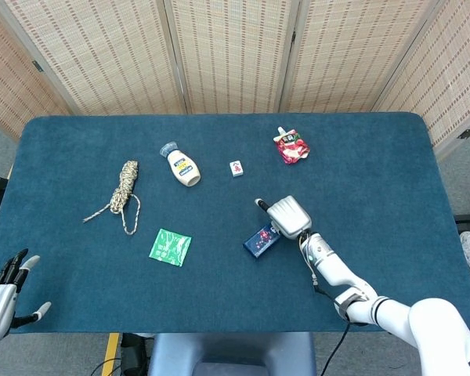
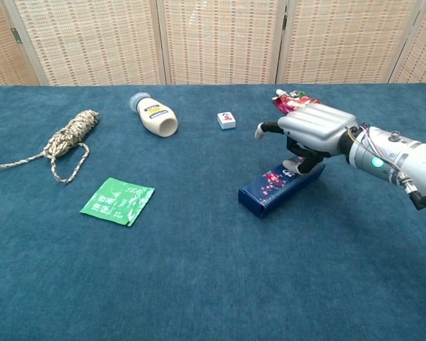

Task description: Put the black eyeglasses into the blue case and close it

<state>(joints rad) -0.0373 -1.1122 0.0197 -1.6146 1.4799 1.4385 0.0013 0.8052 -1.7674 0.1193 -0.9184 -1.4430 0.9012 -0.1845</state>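
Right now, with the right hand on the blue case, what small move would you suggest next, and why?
Probably press the right hand down on the blue case: a fingertip rests on top of it and no eyeglasses show anywhere, so only closing seems left.

The closed blue case (image 2: 273, 187), flower-printed, lies flat on the table's near-right part.

The right hand (image 2: 314, 131) covers the far end of the blue case (image 2: 278, 183), so whether its fingers grip it cannot be told. The black eyeglasses show nowhere. The left hand (image 1: 6, 291) is cut by the head view's lower left edge. The red pouch (image 2: 290, 102) is half hidden behind the right hand in the chest view.
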